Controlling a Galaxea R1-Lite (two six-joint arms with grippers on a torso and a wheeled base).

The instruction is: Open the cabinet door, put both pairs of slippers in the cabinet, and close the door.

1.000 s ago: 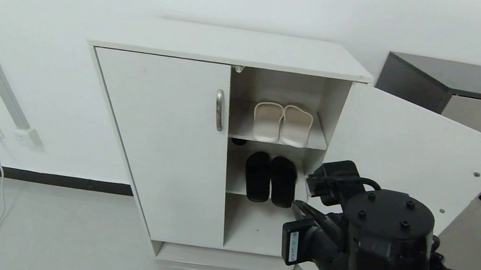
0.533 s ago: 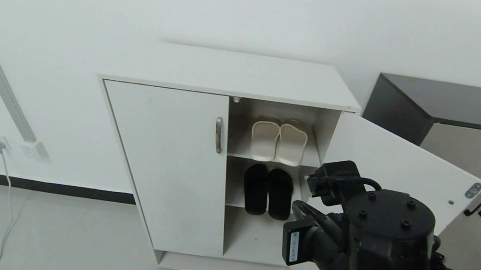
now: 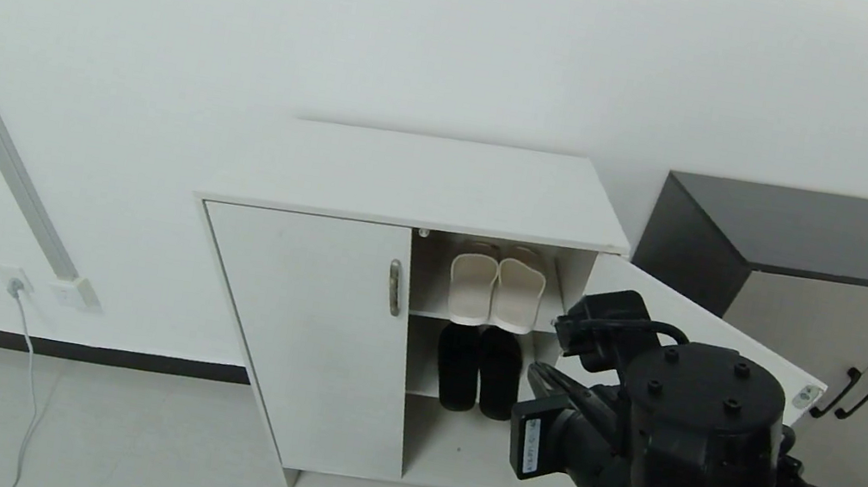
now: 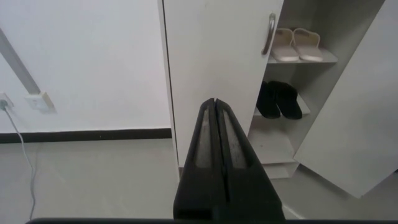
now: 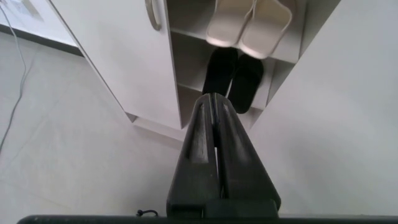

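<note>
Inside the cabinet (image 3: 443, 184), I saw white slippers (image 3: 496, 293) on the top shelf, black slippers (image 3: 479, 368) on the shelf below; its right door (image 4: 360, 124) stood open. My left gripper (image 4: 214, 124) and right gripper (image 5: 213, 124) were pinched closed, apparently empty.

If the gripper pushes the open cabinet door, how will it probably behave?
The open door is a flat, rigid-looking panel hinged to the cabinet, so it would likely swing shut, not bend. It looks thin, so a light push probably suffices. Its face seems smooth, so the right gripper might slip.
</note>
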